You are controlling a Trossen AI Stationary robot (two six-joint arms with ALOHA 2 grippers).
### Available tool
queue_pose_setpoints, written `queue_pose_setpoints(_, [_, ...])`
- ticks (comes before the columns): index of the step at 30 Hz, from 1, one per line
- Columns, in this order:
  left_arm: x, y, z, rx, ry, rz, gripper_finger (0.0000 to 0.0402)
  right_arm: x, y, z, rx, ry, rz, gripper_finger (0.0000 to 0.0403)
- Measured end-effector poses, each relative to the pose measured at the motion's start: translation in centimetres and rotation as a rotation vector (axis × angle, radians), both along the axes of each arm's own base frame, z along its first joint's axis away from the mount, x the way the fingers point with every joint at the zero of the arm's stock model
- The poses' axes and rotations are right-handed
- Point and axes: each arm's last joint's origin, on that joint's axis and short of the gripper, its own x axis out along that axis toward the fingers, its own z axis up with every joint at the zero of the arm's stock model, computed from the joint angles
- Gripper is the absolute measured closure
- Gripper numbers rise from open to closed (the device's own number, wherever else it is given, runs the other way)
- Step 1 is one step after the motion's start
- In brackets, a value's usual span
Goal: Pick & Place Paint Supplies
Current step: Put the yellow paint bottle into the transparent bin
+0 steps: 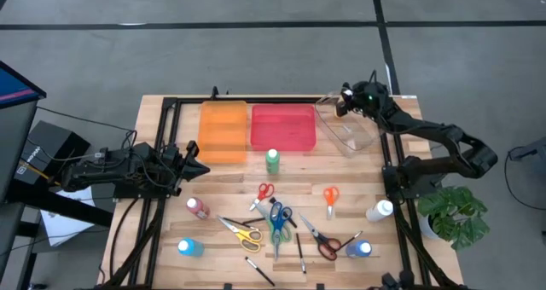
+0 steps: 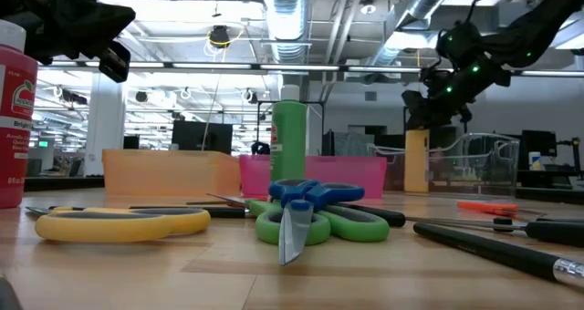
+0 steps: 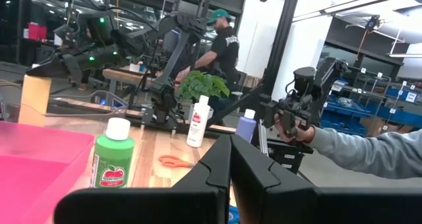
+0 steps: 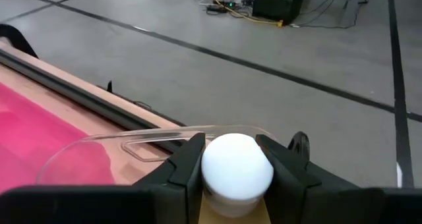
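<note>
Right gripper (image 4: 232,166) clamps yellow bottle (image 2: 416,161) upright.

Bottle (image 4: 236,168) cut off by the right wrist view's lower edge, only its white cap and a strip of yellow body showing between the right gripper (image 4: 236,174) fingers. Clear bin (image 4: 132,151) seen there only as a rim. Red bottle (image 2: 14,118) cropped by the low view's left edge, label only partly readable. Brush (image 2: 511,251) running out at the low view's right edge. Left gripper (image 3: 229,178) cropped below. Person's sleeve (image 3: 369,151) cut off at right.
</note>
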Motion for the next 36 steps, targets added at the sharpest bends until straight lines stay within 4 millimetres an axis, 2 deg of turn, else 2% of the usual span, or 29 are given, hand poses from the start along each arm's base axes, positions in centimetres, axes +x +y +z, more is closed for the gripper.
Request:
queue_pose_setpoints(9, [0.00,0.00,0.01,0.000,0.000,0.000,0.0401,0.74,-0.96,-0.05,0.012,0.009,-0.001,0.0288])
queue_pose_setpoints(21, [0.00,0.00,0.01,0.000,0.000,0.000,0.0401,0.72,-0.94,-0.16,0.026,0.023,-0.003,0.0256])
queue_pose_setpoints(25, [0.00,0.00,0.01,0.000,0.000,0.000,0.0401,0.71,-0.93,-0.18,0.025,0.030,0.000,0.0227])
queue_pose_setpoints(32, [0.00,0.00,0.00,0.000,0.000,0.000,0.0401,0.70,-0.87,-0.13,0.026,0.032,0.005,0.0141])
queue_pose_setpoints(36, [0.00,0.00,0.01,0.000,0.000,0.000,0.0401,0.72,-0.79,0.42,0.020,0.023,0.007,0.0122])
